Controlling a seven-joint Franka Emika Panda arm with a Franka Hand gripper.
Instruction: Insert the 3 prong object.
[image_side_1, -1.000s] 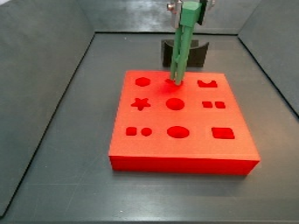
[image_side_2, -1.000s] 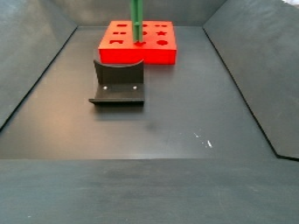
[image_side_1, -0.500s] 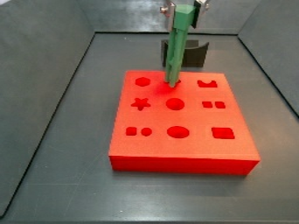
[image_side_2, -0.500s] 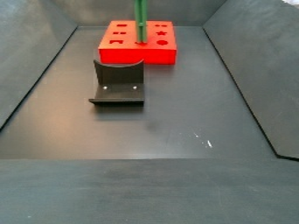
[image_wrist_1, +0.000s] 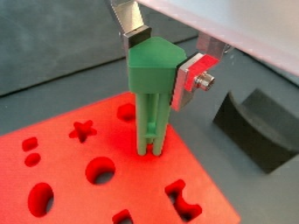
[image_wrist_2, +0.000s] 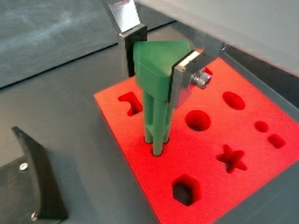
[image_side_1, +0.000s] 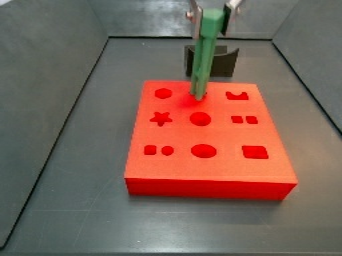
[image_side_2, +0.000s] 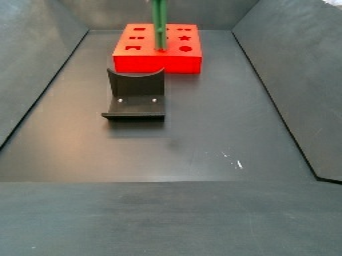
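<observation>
The 3 prong object (image_side_1: 203, 62) is a long green bar, standing nearly upright with its lower end on the top of the red block (image_side_1: 210, 143) near a hole in the back row. It also shows in the other side view (image_side_2: 159, 28) and in both wrist views (image_wrist_1: 149, 96) (image_wrist_2: 160, 92). My gripper (image_wrist_1: 163, 59) is shut on the bar's upper end, one silver finger on each side, also seen in a wrist view (image_wrist_2: 158, 63). In a side view the gripper (image_side_1: 211, 12) is at the top edge of the picture.
The red block has several shaped holes in its top. The fixture (image_side_2: 135, 95), a dark L-shaped bracket, stands on the dark floor beside the block, also seen behind it (image_side_1: 225, 58). Grey walls enclose the floor.
The gripper and green bar have come down slightly and the bar stands a little straighter; its lower end has shifted slightly on the red block.
</observation>
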